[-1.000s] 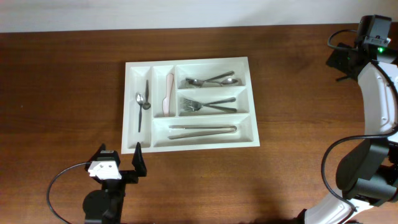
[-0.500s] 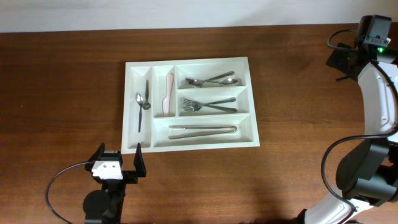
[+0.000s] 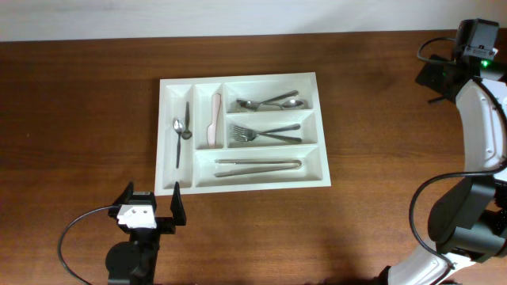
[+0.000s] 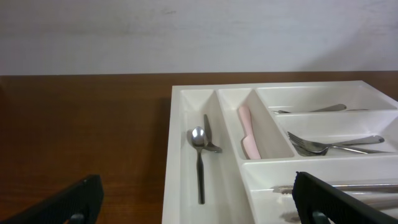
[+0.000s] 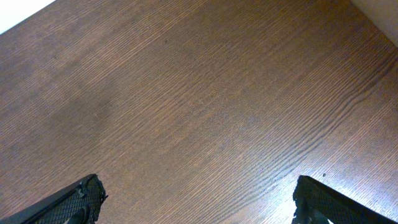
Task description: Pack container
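White plastic, the large rectangular five-compartment cutlery tray [image 3: 238, 79] is sitting mid-table on the dark brown wooden tabletop [image 3: 79, 119]. Silver spoons [image 3: 269, 103] are lying in its top long slot, silver forks [image 3: 265, 133] in the middle, long silver tongs [image 3: 257, 165] in the bottom. A pink-handled knife [image 3: 214, 120] and two small silver spoons [image 3: 179, 129] are occupying the two narrow slots. I am holding my left gripper [image 3: 152, 198] just beside the tray's front-left corner, jaws wide, empty. My right gripper [image 5: 198, 186] is hanging well apart over wood, equally wide.

Dark brown wood-grain table [image 3: 79, 119], grain running left to right. Plain white wall [image 3: 238, 16] along table's whole far edge.
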### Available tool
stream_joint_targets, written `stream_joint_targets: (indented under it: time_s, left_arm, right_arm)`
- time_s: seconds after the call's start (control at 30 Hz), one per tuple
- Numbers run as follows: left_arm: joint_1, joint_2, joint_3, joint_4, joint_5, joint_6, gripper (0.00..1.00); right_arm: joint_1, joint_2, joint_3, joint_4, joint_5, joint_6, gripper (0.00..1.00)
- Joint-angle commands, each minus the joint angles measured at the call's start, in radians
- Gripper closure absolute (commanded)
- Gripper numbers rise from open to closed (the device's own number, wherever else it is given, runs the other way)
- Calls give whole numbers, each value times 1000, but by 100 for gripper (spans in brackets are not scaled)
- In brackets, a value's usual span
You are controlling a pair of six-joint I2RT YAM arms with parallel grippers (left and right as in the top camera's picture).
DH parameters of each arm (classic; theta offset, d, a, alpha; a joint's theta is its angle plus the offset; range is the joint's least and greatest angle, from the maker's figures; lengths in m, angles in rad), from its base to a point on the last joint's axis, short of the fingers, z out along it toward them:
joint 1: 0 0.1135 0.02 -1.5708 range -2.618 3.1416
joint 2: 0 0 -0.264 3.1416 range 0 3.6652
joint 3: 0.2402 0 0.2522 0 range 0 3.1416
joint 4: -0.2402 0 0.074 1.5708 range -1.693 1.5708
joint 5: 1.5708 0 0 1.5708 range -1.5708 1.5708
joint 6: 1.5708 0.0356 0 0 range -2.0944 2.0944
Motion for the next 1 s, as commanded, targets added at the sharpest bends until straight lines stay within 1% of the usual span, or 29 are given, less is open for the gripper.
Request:
stream_joint_targets:
  time_s: [0.0, 0.23, 0.33, 0.57, 0.7, 0.8, 0.9, 0.97]
  left_arm:
    - [-2, -10, -11, 6, 8, 16, 1]
    - [-2, -10, -11, 6, 8, 16, 1]
    - [-2, -10, -11, 6, 8, 16, 1]
    - [-2, -10, -11, 6, 8, 16, 1]
    - [-2, -10, -11, 6, 8, 16, 1]
    - [-2, -10, -11, 6, 8, 16, 1]
    - [-2, -10, -11, 6, 8, 16, 1]
    - [-2, -10, -11, 6, 8, 16, 1]
  right_arm:
    - [-3, -3, 6, 0, 2, 0, 1]
    - [-2, -6, 6, 0, 2, 0, 1]
    - [9, -53, 6, 0, 2, 1, 1]
    - [90, -287, 6, 0, 2, 0, 1]
    - [180, -421, -24, 0, 3, 0, 1]
    - [270, -531, -93, 0, 3, 0, 1]
    - [351, -653, -215, 0, 2, 0, 1]
    - [381, -734, -310, 3, 2, 1, 1]
